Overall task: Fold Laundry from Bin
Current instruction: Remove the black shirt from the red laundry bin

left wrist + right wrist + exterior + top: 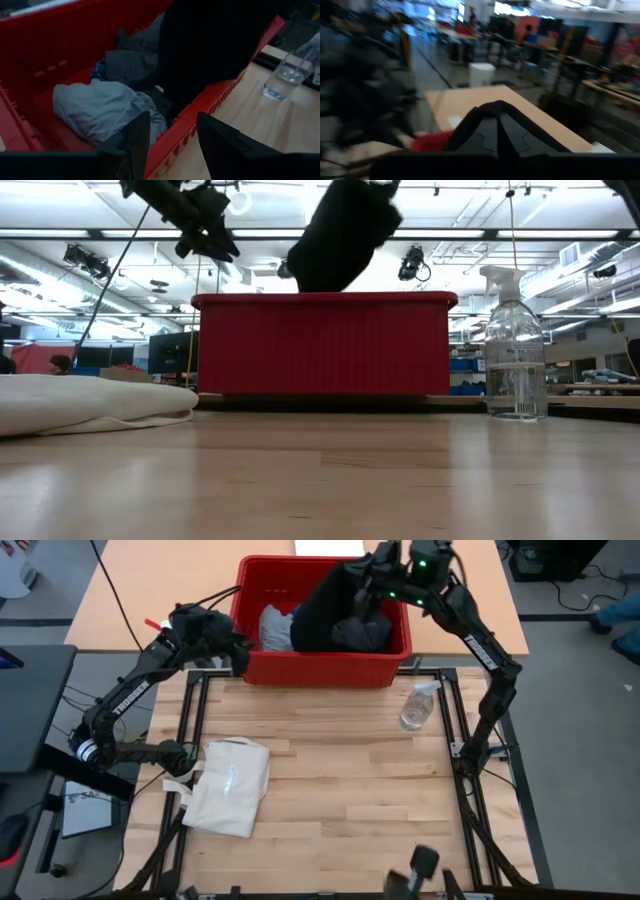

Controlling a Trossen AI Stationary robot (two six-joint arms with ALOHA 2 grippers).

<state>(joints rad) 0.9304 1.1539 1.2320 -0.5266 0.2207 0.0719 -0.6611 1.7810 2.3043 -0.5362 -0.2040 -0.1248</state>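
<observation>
1. Two arms are up at the bin (pixel 262 668), so going left to right: the left gripper (pixel 238 648) hovers at the bin's left end, just over the rim, fingers (pixel 131 145) spread apart with nothing between them.
2. Straight ahead of that gripper, inside the bin, lies the light grey piece (pixel 100 107), with dark grey tops (pixel 131 62) behind it and a bit of blue plaid peeking out between them. So the left arm is clearly the nearer one for what's left in there.
3. Middle: the black shirt (pixel 325 610) hangs up out of the bin, long axis running top to bottom, its lower end near rim height in the low view.
4. Right gripper (pixel 372 572) is above the bin's right half with its fingers pinched closed on the top of the black shirt, as far as I can tell.
5. My guess is the shirt has to come toward the bare table (pixel 330 770), which begins right at the bin's front side.
6. Off to the side: tote (pixel 232 785) on the left, spray bottle (pixel 418 706) near the bin's right corner, so watch that one when swinging the shirt down.
</observation>
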